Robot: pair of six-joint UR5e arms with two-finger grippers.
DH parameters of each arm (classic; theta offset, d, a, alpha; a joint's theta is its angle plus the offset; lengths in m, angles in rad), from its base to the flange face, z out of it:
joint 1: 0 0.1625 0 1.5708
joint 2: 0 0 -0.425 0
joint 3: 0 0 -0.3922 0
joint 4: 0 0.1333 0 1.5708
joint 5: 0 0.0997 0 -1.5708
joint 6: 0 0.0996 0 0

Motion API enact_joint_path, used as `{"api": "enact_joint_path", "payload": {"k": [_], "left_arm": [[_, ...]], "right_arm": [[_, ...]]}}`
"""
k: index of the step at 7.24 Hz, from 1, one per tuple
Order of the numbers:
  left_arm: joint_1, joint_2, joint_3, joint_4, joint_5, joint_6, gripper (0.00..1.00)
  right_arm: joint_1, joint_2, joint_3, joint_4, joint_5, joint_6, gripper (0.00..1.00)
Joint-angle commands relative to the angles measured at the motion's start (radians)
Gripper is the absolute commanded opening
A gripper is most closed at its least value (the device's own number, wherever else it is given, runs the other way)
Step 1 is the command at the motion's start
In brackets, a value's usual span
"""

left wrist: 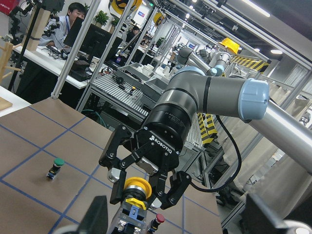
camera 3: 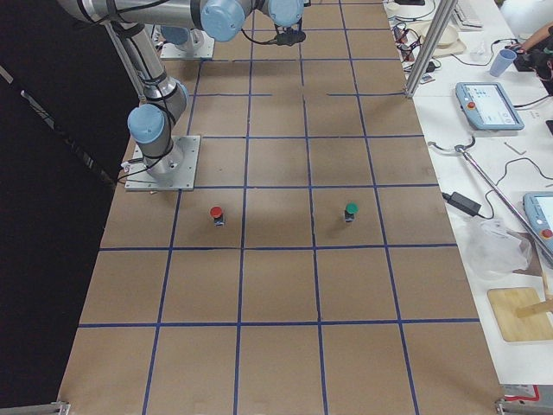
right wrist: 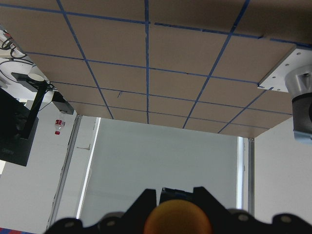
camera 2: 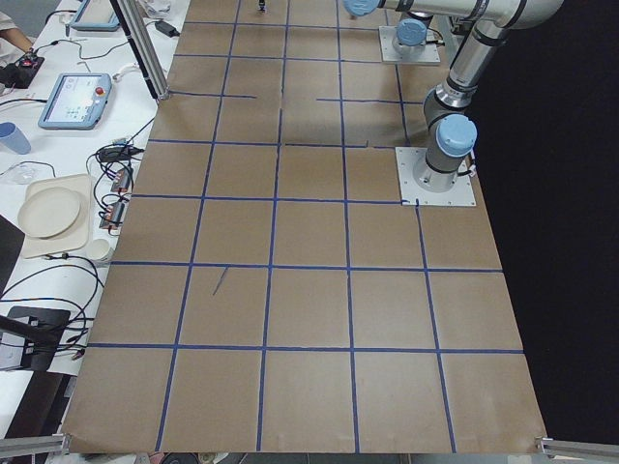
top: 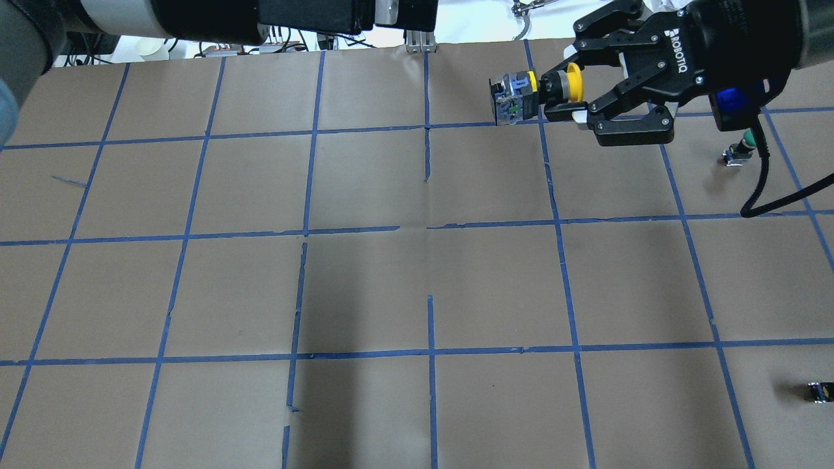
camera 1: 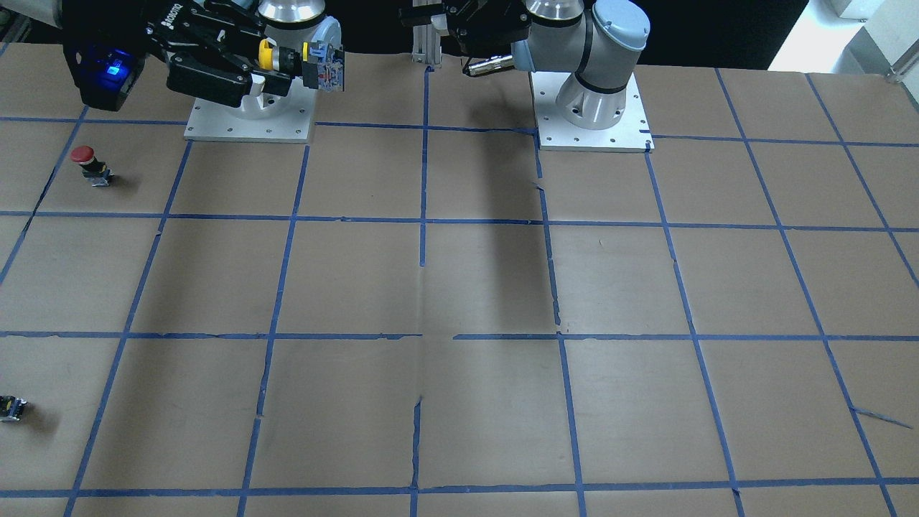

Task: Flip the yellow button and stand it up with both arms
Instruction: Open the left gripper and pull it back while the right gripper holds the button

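Observation:
The yellow button (top: 565, 83) hangs in the air on its side, yellow cap toward my right gripper (top: 559, 92) and black-grey base (top: 511, 99) pointing away. That gripper is shut on the button just behind the cap, also seen in the front view (camera 1: 269, 61). In the left wrist view the yellow button (left wrist: 135, 189) faces the camera, base nearest. My left gripper (left wrist: 179, 222) is open, its dark blurred fingers (left wrist: 95, 220) wide apart at the bottom edge. It stays apart from the button, high near the table's middle (camera 1: 477, 32).
A red-capped button (camera 1: 86, 161) stands on the table near the right arm's base plate (camera 1: 248, 129). A green-capped button (top: 746, 140) stands beyond the right gripper. Its red-capped fellow's small dark base shows at the near right edge of the top view. Blue tape lines grid the brown table.

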Motion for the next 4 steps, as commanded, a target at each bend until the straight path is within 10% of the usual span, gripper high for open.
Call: {"api": "enact_joint_path", "payload": {"k": [1, 4], "left_arm": [[0.001, 0.000, 0.009, -0.026, -0.009, -0.199, 1.00], [0.019, -0.003, 0.023, -0.008, 0.002, -0.552, 0.98]], "right_arm": [[-0.001, 0.015, 0.002, -0.041, -0.134, -0.128, 0.15], [-0.001, 0.038, -0.002, -0.050, -0.337, -0.404, 0.14]]}}
